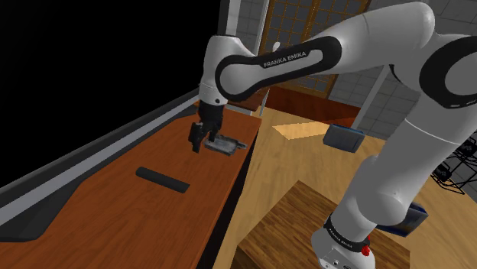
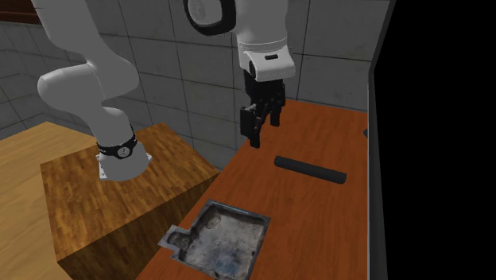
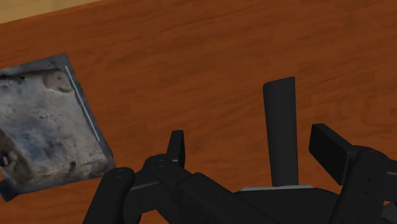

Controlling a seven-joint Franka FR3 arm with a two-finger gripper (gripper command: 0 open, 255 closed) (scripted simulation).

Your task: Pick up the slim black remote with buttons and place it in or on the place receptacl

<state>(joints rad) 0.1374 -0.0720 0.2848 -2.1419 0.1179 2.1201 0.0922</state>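
Left of centre in the shoulder view, the slim black remote (image 1: pixel 162 180) lies flat on the red-brown wooden counter (image 1: pixel 115 222), its long axis running from upper left to lower right, across the counter's width. In the second exterior view the remote (image 2: pixel 310 170) sits right of centre, well apart from the worn grey tray (image 2: pixel 226 239) at the lower middle. The end effector (image 2: pixel 256 131) hangs over the counter between them, released, its fingers parted and empty. In the wrist view the remote (image 3: pixel 280 127) points lengthwise away from the end effector (image 3: pixel 251 137), nearer one finger.
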